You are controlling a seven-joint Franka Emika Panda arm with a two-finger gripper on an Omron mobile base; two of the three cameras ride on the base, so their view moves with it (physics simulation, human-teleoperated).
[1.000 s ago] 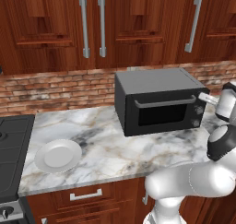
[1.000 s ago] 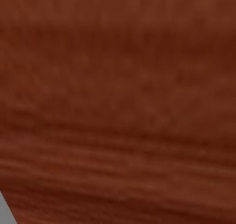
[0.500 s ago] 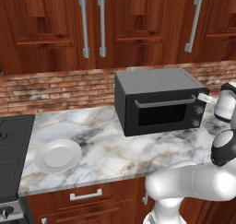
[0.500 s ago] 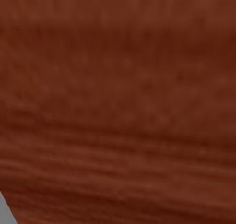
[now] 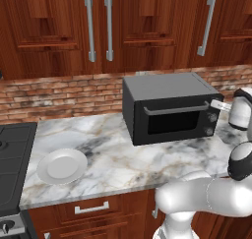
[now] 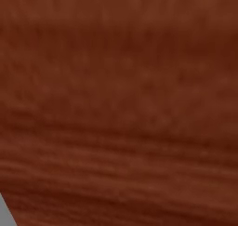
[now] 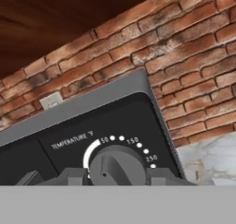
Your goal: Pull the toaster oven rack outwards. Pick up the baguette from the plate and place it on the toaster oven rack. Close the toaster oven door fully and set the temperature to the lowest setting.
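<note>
Cabinets (image 5: 123, 26) of dark wood above, brick backsplash (image 5: 59, 93) below, marble table (image 5: 113, 159) carrying everything. Toaster oven (image 5: 170, 107) at the back of the table, toaster oven door (image 5: 172, 121) flush and shut, silver handle across the top of it. Plate (image 5: 62, 165) white and bare, well apart to the oven's left, near the stove (image 5: 12, 159). Baguette nowhere on the plate, so judged already inside on the rack, though neither visible through the dark glass. Claw (image 7: 115, 178) narrow, fingers (image 7: 69, 177) either side of the temperature knob (image 7: 116, 165), apparently gripping it. Rack, loading and door steps judged done; only turning to the lowest setting left, pointer position hard to read.
</note>
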